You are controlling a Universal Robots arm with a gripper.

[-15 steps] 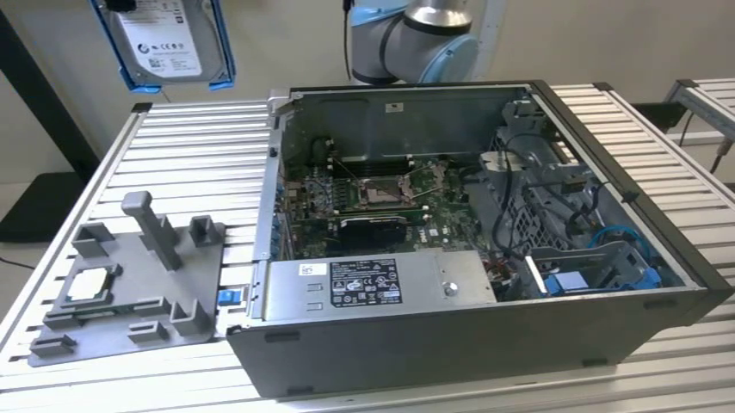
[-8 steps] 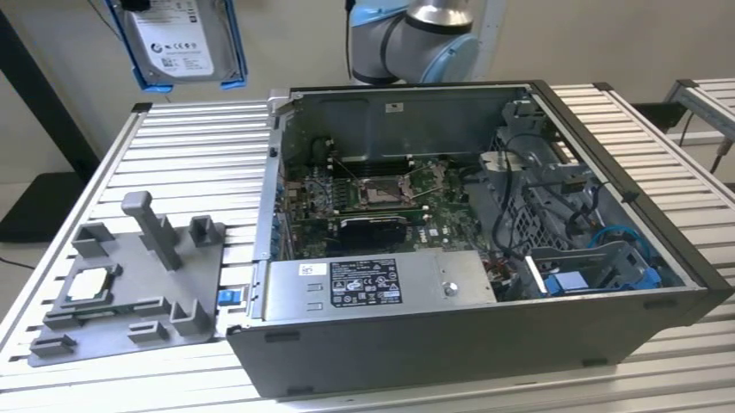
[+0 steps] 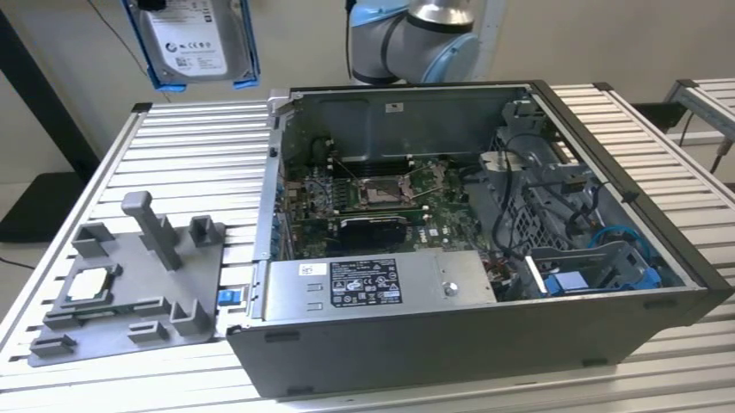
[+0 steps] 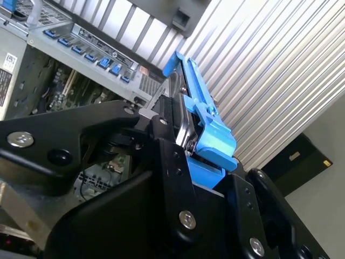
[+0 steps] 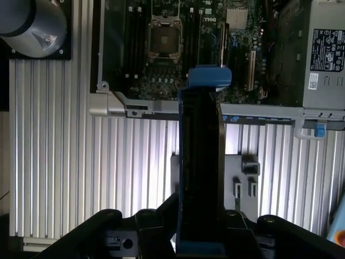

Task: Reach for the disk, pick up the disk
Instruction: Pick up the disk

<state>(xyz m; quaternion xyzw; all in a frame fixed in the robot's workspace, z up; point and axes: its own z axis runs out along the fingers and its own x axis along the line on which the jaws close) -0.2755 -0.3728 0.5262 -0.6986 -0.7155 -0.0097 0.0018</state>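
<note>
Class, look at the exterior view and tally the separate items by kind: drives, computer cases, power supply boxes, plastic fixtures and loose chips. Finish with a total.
Disk: 1
Open computer case: 1
Grey power supply box: 1
Grey plastic fixture: 1
Square silver chip: 1
Total: 5

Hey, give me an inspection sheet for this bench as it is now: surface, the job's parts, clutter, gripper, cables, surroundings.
Surface: slatted metal table carrying an open computer case and a grey fixture tray.
Job's things: the disk hangs clear above the table, its label toward the exterior view.
Clutter: small square chip on the tray; large grey labelled box inside the case.
Gripper: the gripper is shut on the disk, which is seen edge-on in both wrist views.
Cables: blue cables inside the case, toward the exterior view's right.
Surroundings: second slatted table at the exterior view's right.
</note>
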